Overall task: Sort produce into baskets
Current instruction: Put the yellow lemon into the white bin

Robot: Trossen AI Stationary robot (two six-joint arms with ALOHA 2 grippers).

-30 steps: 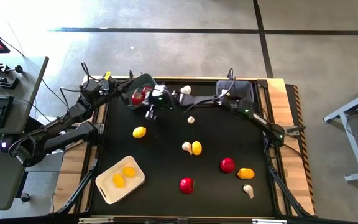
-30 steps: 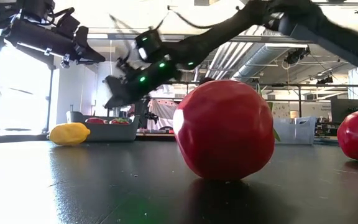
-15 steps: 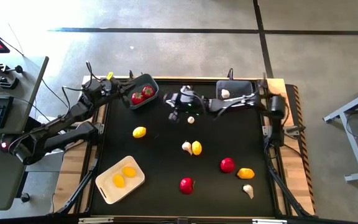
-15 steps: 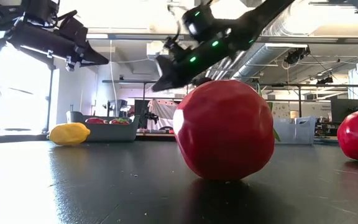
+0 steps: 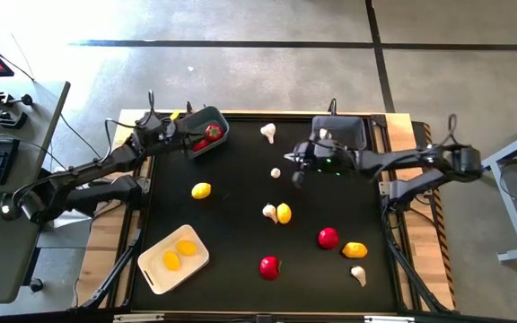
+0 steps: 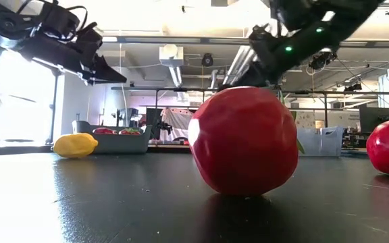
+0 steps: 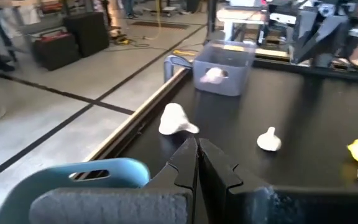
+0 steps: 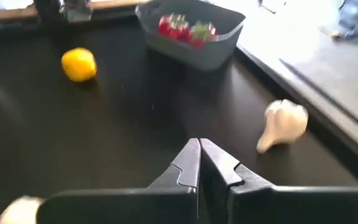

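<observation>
Black tabletop (image 5: 240, 238), scattered produce (image 5: 283, 213), big red piece (image 6: 243, 140) up front.

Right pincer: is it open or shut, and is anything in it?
Shut and empty. In its wrist view the right pincer has both dark fingers pressed together with nothing between them; a garlic bulb lies apart on the mat.
</observation>
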